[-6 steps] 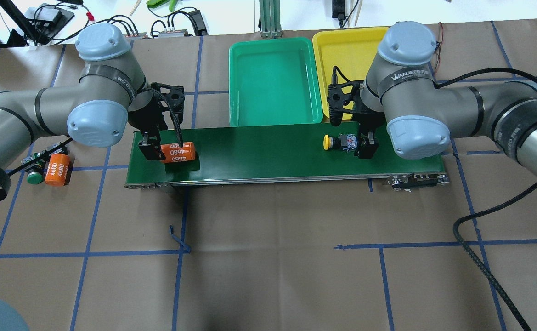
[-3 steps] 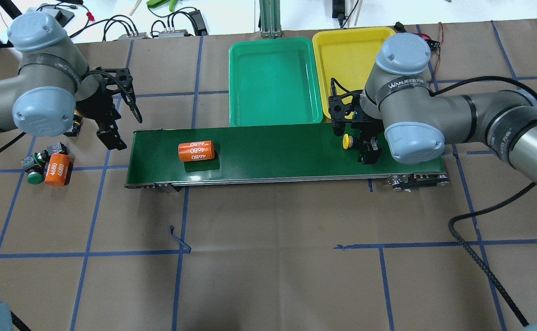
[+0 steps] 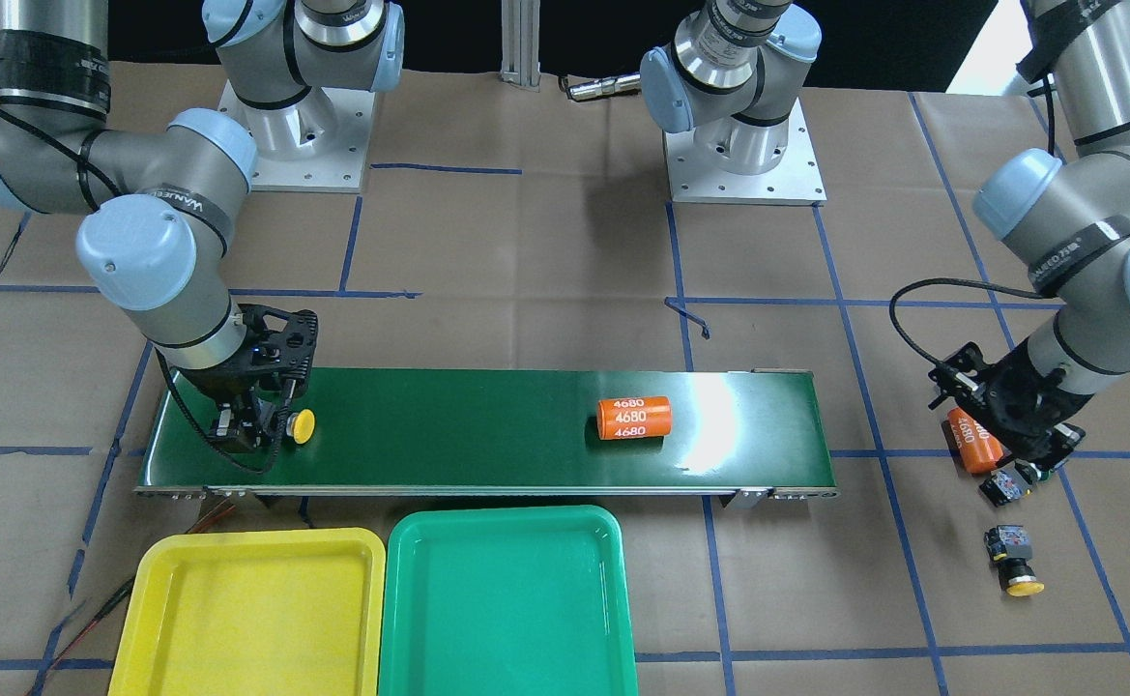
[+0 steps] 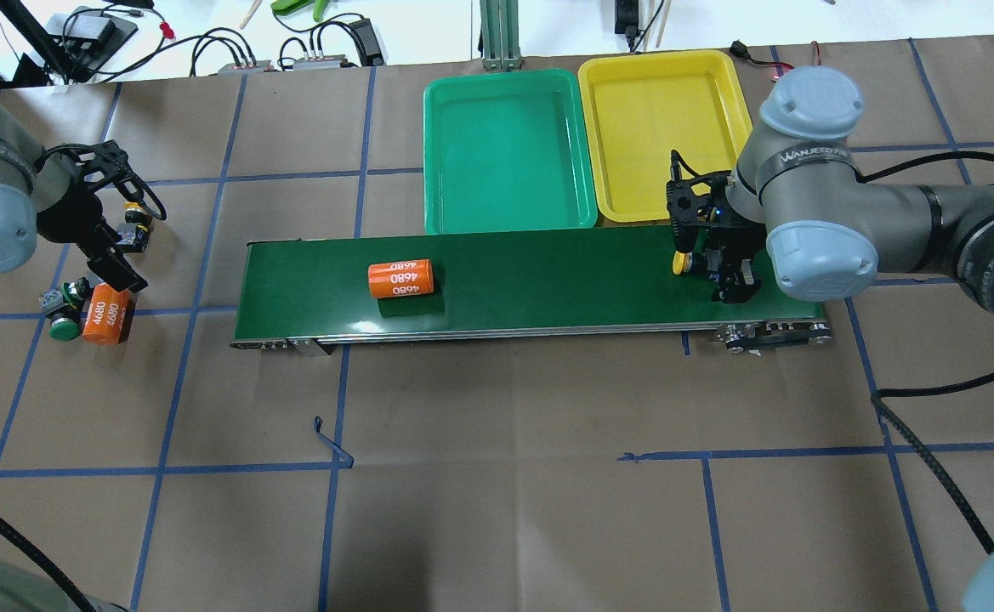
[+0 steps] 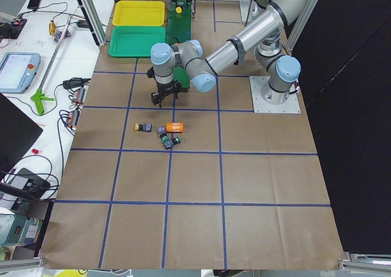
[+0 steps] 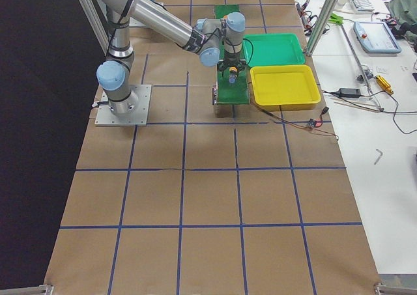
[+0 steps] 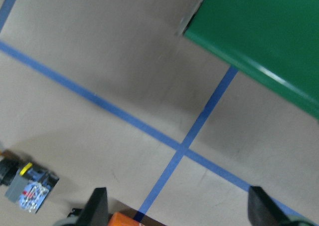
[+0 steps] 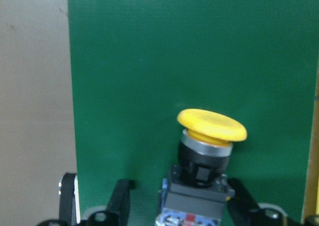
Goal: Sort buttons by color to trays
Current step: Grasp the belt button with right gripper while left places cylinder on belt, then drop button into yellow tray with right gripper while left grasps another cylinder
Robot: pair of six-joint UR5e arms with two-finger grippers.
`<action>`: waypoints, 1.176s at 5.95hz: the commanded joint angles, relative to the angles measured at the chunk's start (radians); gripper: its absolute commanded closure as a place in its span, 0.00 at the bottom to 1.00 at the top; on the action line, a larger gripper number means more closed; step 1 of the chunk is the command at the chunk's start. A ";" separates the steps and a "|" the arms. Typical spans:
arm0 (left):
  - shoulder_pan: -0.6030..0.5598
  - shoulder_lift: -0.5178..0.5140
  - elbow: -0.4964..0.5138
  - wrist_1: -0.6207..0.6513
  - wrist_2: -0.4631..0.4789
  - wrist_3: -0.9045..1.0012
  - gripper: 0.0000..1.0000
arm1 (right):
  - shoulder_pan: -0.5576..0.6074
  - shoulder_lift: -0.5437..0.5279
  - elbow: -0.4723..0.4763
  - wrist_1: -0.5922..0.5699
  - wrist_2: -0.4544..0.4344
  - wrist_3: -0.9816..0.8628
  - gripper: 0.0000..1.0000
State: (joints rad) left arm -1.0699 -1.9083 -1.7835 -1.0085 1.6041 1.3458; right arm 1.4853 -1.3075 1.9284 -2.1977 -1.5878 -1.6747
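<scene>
On the paper-covered table [image 4: 497,510], we see the conveyor belt [image 4: 548,280] with the green tray [image 4: 505,153] and yellow tray [image 4: 658,127] along its far edge. At the belt's end on the robot's right, the right tool [image 8: 179,181] straddles a yellow button [image 8: 212,128] lying on the belt; we cannot tell whether it grips. Off the belt's opposite end, the left tool [image 7: 178,198] hangs spread and empty near an orange cylinder [image 4: 105,314] and loose buttons [image 3: 1009,556].

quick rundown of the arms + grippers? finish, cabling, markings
The left arm and right arm match: silver-grey tubes, pale blue round joint caps, black wrist bands with white WANJEED lettering. A black ribbed cable loops off the right arm. The left gripper and right gripper are black, with open-frame bodies and two slim fingers.
</scene>
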 commanded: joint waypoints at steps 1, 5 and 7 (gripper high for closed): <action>0.109 -0.035 -0.011 0.027 0.003 -0.124 0.02 | -0.039 -0.004 -0.005 0.001 -0.054 -0.066 0.95; 0.123 -0.132 -0.016 0.050 -0.006 -0.447 0.14 | -0.074 -0.043 -0.266 0.115 -0.039 -0.056 0.94; 0.120 -0.124 -0.011 0.039 -0.006 -0.445 0.84 | -0.066 0.211 -0.603 0.216 0.026 -0.054 0.93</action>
State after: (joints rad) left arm -0.9474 -2.0358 -1.7980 -0.9657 1.5982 0.9022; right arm 1.4150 -1.2219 1.4866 -2.0231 -1.5938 -1.7303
